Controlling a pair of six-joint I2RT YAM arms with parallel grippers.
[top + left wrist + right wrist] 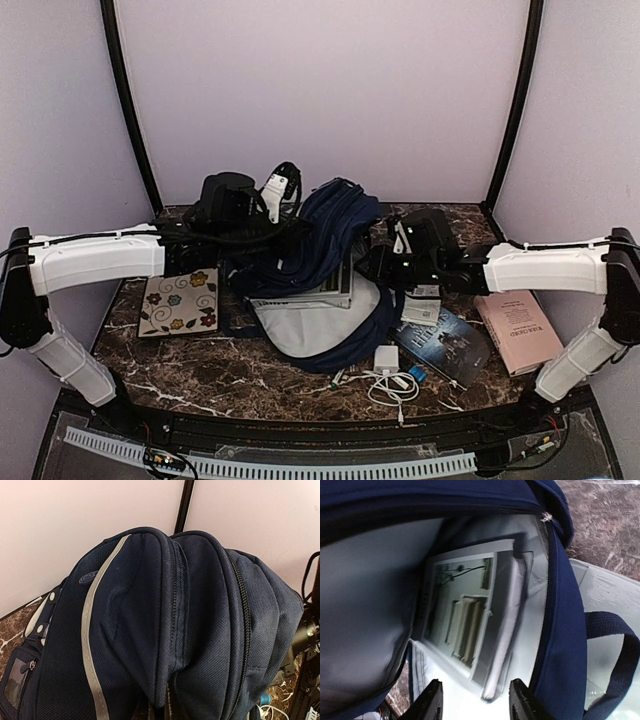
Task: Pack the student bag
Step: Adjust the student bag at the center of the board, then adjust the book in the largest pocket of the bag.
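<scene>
Holding up the student bag (322,238), the left claw (285,215) is pinched together on its navy top fabric. Right claw (476,695) sits inside the opening, fingers apart, with a grey book (470,625) corner just ahead between them. Bag lies on the desk (250,370) between both claws.

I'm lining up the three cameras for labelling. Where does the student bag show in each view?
Top external: the student bag is at table centre, its navy top raised and its grey lining showing below.
Left wrist: its navy outside with a pale stripe fills most of the frame.
Right wrist: its open mouth, looking in at the grey lining.
Shared landmark: the brown marble table.
</scene>
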